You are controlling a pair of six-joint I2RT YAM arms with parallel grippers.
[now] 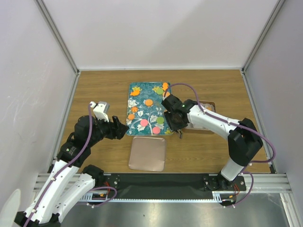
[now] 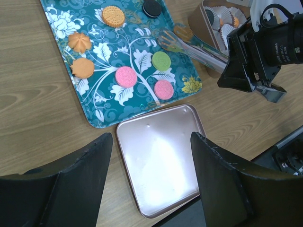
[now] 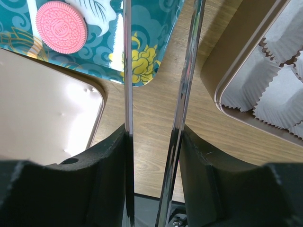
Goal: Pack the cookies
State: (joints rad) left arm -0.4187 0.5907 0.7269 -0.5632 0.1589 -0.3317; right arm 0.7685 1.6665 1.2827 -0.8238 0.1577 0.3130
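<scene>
In the top view, the right tool (image 1: 175, 122) is observed over the near right corner of the teal tray (image 1: 142, 90), between it and a tin largely hidden under the arm. This placement is judged to suit short transfers from one to the other. The cookies (image 1: 148, 102) are found on the tray, to the left of and beyond that tool. The left tool (image 1: 124, 129) is held released above the wooden surface (image 1: 104, 94), left of the tray and near the rose-gold lid (image 1: 147, 153), and is judged to be kept clear of the working side. In the left wrist view, the lid is seen ahead of the spread black fingers (image 2: 80, 184) as a shallow, shiny, round-cornered metal rectangle with a raised rim. Seven flat discs are counted on the glossy tray beyond it: three orange (one scalloped), two pink, one green, one black. Thin polished tongs (image 2: 194, 47) are seen projecting from the right tool over the tray edge. Pleated white paper cups (image 2: 220, 19) are noted in the tin (image 2: 196, 23); whether the dark and orange shapes in them are cookies cannot be told. In the right wrist view, the tool is shown clenched on the tongs, with both steel blades pinched between its black pads (image 3: 94, 170). One embossed pink cookie lies ahead to its left, and the cups lie to its right.
</scene>
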